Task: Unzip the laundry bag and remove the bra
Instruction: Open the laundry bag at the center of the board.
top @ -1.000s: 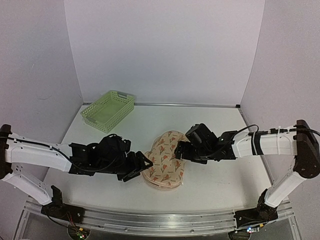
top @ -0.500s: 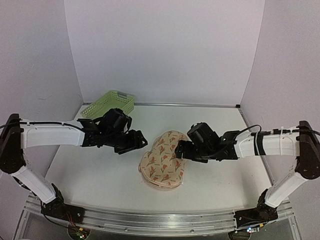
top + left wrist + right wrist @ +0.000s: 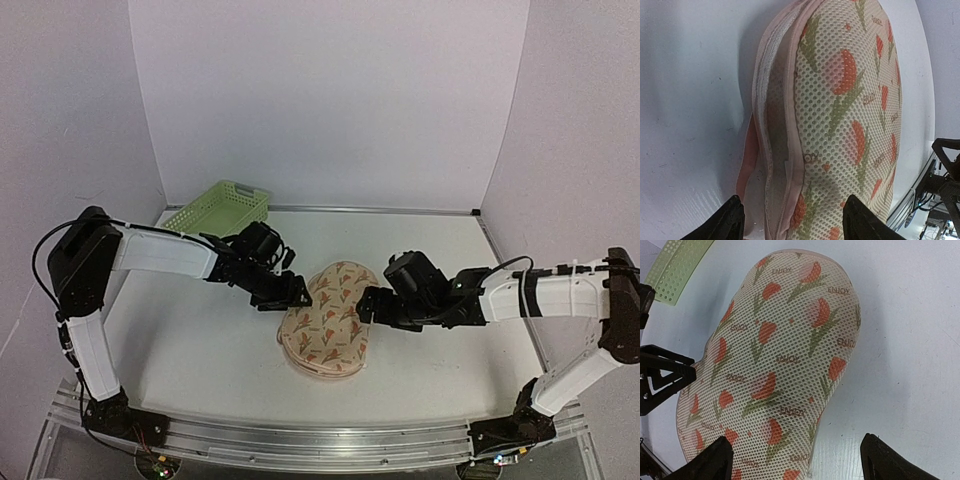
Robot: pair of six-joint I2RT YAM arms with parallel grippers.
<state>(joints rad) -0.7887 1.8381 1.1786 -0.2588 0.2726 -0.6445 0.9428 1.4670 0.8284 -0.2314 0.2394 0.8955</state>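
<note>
The laundry bag (image 3: 328,322) lies flat mid-table, beige-pink mesh with orange-red and green tulip motifs. My left gripper (image 3: 296,293) is open at its far left edge. In the left wrist view the gripper (image 3: 795,224) straddles the bag's (image 3: 845,100) side seam, where a narrow gap shows between the two halves. My right gripper (image 3: 368,308) is open at the bag's right edge. In the right wrist view it (image 3: 800,465) hovers over the bag's (image 3: 785,355) right rim. The bra is hidden.
A light green lattice basket (image 3: 218,216) stands at the back left, and its corner shows in the right wrist view (image 3: 675,270). White walls close the table on three sides. The left gripper's fingers (image 3: 665,375) show beyond the bag.
My left gripper left the bag's near left edge, swung back-left, then came to the bag's far left edge. My right gripper barely moved. The bag stays put.
</note>
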